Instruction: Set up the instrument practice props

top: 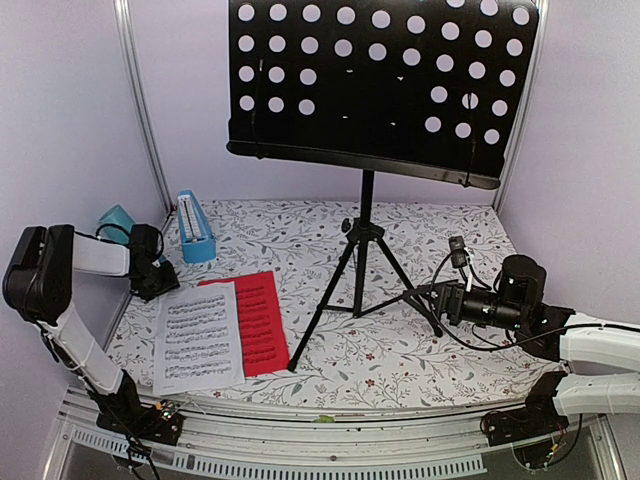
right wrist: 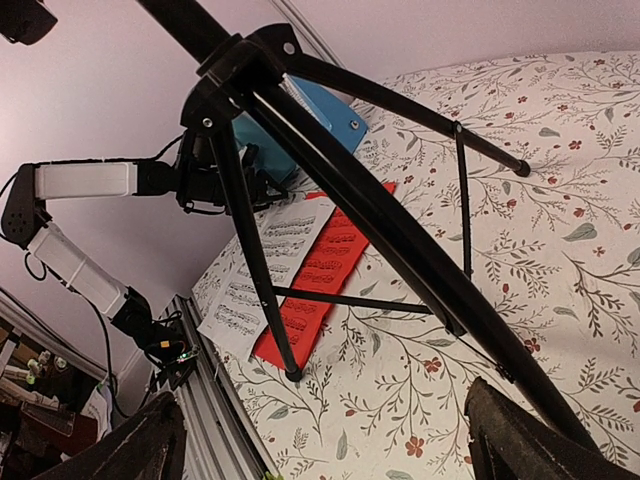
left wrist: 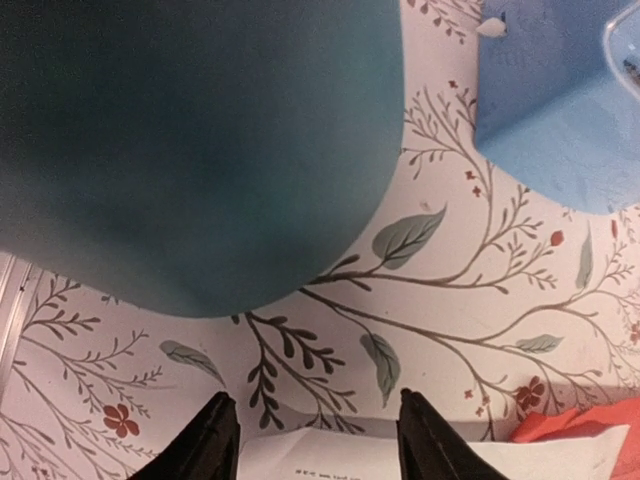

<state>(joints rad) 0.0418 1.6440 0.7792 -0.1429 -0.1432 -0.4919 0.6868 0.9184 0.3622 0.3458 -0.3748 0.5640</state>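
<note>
Black tripod music stand [top: 365, 235] stands at the centre of the top view on the floral table [top: 420, 360]. Its perforated desk [top: 380, 90] fills the upper middle and is cut off at the top edge of the frame. In the right wrist view only the legs and braces show. White sheet of music [top: 197, 338] lies flat at the lower left, its right edge touching the red sheet of music [top: 262, 322], which lies between it and the stand's near left foot. Both carry printed staves, too small to read. Blue pyramid metronome [top: 193, 227] stands upright above the sheets at the left. The teal cup [top: 115, 218] beside it is partly hidden by the left arm [top: 95, 258]. Left gripper [left wrist: 318, 432] hangs over the white sheet's far edge, its fingers partly apart with nothing between them and only their tips in view. The cup is a blur filling the upper left of that view. Right gripper [right wrist: 320, 445] is spread wide at the lower corners of its view. One tripod leg runs down close by the right-hand finger, and whether they touch cannot be told.
</note>
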